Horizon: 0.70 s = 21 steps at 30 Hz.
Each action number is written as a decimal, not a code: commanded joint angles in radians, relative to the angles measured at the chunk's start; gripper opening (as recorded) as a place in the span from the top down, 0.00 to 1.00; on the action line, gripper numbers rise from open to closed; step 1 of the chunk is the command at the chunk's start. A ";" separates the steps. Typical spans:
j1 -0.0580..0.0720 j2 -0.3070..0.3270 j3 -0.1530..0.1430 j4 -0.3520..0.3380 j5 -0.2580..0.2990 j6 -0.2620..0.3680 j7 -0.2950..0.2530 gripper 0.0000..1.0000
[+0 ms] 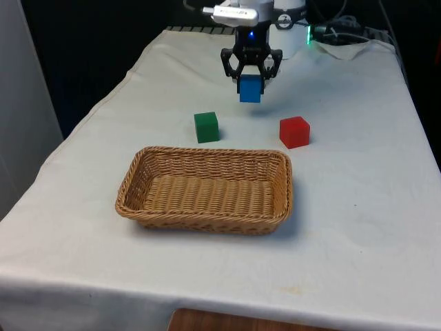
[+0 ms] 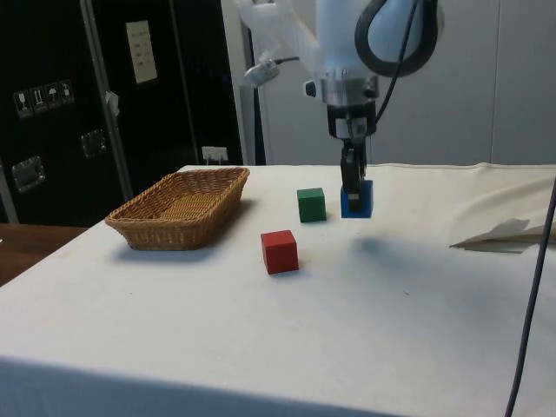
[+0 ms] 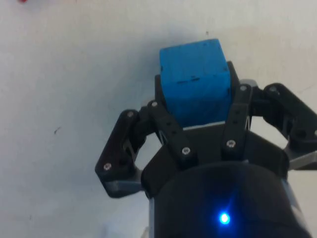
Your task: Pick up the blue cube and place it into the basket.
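Holding the small blue cube (image 1: 251, 89) pinched between its two fingers, the black two-finger gripper (image 1: 251, 74) hangs clear of the white cloth-covered table (image 1: 358, 207). The cube sits raised off the cloth, beyond the oblong woven wicker basket (image 1: 131, 186) on the robot's side. A green cube (image 1: 206, 127) and a red cube (image 1: 295, 132) rest between cube and basket. Judged from this, the carry must pass over them toward the basket's open interior.
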 commanded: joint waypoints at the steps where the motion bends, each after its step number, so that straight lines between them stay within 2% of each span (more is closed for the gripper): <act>1: -0.002 -0.024 -0.002 -0.004 -0.012 -0.024 0.005 1.00; 3: -0.003 -0.046 -0.002 -0.005 -0.012 -0.047 0.005 1.00; 4: 0.000 -0.035 0.000 -0.003 0.000 -0.036 -0.001 1.00; 8: -0.003 -0.101 -0.001 -0.002 -0.011 -0.110 0.003 1.00; 14: -0.002 -0.162 0.001 0.008 -0.008 -0.182 0.001 1.00; 15: 0.000 -0.158 0.000 0.006 0.000 -0.173 -0.003 1.00; 21: -0.001 -0.227 0.003 0.032 -0.004 -0.269 -0.001 1.00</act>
